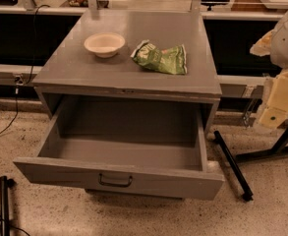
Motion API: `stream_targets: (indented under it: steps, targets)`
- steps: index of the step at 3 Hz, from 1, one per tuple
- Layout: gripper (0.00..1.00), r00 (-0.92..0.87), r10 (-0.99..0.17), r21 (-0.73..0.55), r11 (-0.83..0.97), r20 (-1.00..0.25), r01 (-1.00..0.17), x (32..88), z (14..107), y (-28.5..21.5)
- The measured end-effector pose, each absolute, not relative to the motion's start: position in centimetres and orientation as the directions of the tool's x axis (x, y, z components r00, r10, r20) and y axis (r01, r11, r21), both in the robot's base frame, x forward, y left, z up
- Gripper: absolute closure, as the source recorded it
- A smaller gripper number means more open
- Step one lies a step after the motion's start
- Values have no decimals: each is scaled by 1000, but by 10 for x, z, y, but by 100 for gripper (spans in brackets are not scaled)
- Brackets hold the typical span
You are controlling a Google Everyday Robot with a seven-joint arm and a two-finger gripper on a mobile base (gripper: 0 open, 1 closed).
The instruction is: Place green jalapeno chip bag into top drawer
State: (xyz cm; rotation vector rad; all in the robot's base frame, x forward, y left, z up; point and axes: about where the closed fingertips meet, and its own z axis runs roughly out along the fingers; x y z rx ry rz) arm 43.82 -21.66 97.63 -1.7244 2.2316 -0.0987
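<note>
The green jalapeno chip bag (160, 59) lies on the worktop (84, 68) beside the bowl (104, 44), above the pulled-out top drawer (119, 178). The gripper (277, 102), probably the pale part at the right edge, is apart from it; it is open.

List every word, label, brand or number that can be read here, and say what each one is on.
No text can be quoted from this view.
On the green jalapeno chip bag: white printed patches, too blurred to read.
On the top drawer, open: no text on its front panel.
On the bowl: no marking.
On the tool, at the right edge beside the cabinet: no legible label.
</note>
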Motion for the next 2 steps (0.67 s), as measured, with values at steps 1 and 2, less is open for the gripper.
stream_targets:
  steps: [1, 2]
  targets:
    - [0, -218, -954, -251, 268, -207, -930, 442, 976, -216]
    - [0, -176, -963, -305, 234, -205, -923, 498, 974, -206]
